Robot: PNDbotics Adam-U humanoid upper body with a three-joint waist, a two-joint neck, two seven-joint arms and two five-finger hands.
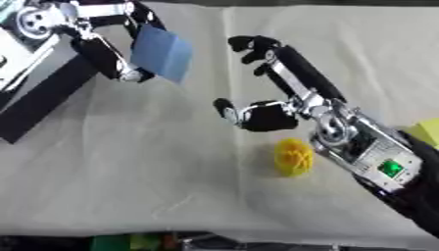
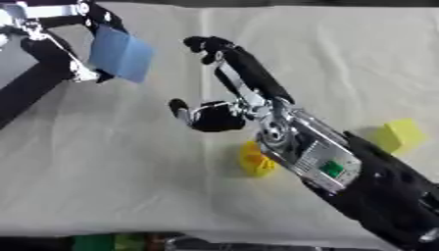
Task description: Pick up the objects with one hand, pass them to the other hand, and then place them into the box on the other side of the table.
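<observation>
**A:** Left eye view shows the table (image 1: 171, 162) first, under a pale cloth, with a dark box (image 1: 38, 105) at its left edge. Where is the thing of the task?

**B:** The blue cube (image 1: 163, 53) is held up in the left hand (image 1: 107, 46), above the cloth and near the box. The fingers are curled on its edge, the thumb side I cannot see well.

**A:** And the right hand (image 1: 279, 81)?

**B:** It is empty, fingers bent and spread, thumb apart, just beside the cube but not touching.

**A:** What can go wrong?

**B:** I think the cube hangs tilted, so it may slip or turn when the left arm goes toward the box. It could then land on the box rim or on the cloth.

**A:** Something smaller?

**B:** The yellow ball (image 1: 293, 157) lies close under the right wrist. If this arm drops low, it may push the ball away. The yellow block (image 2: 401, 136) is well apart, less in danger.
</observation>
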